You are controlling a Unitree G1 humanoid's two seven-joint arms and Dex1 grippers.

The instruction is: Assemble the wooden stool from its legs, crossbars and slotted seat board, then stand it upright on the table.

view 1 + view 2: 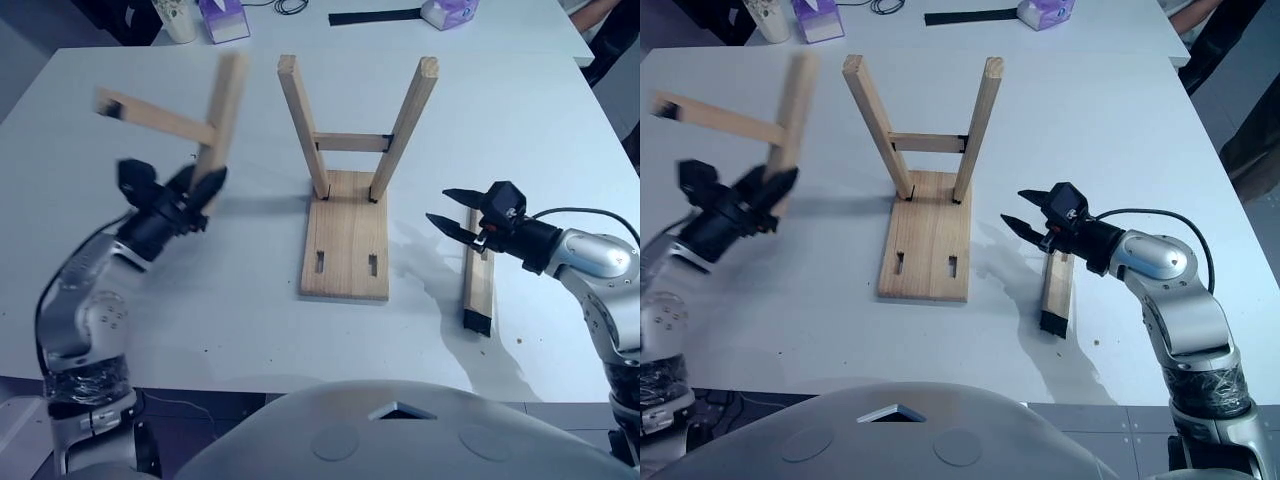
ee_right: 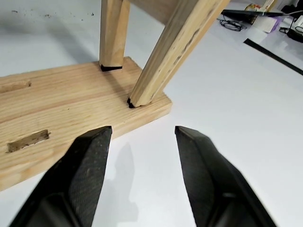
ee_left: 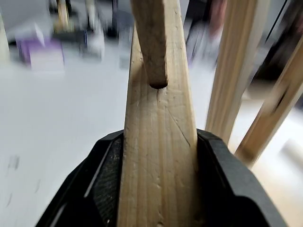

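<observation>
The slotted seat board [image 1: 345, 245] lies flat mid-table, with two legs joined by a crossbar [image 1: 352, 142] standing in its far slots; two near slots are bare. My left gripper [image 1: 200, 190] is shut on a second wooden leg [image 1: 222, 115] with a crossbar [image 1: 155, 115] sticking out leftward, held in the air left of the board. In the left wrist view the leg [image 3: 158, 156] fills the space between the fingers. My right gripper [image 1: 447, 212] is open just right of the board, above the table. A loose leg [image 1: 479, 285] lies on the table under it.
A purple box [image 1: 224, 18], a white cup [image 1: 180, 18], a black strip [image 1: 375, 16] and another tissue pack [image 1: 448, 12] stand along the table's far edge. Bare tabletop stretches before the board and at the left.
</observation>
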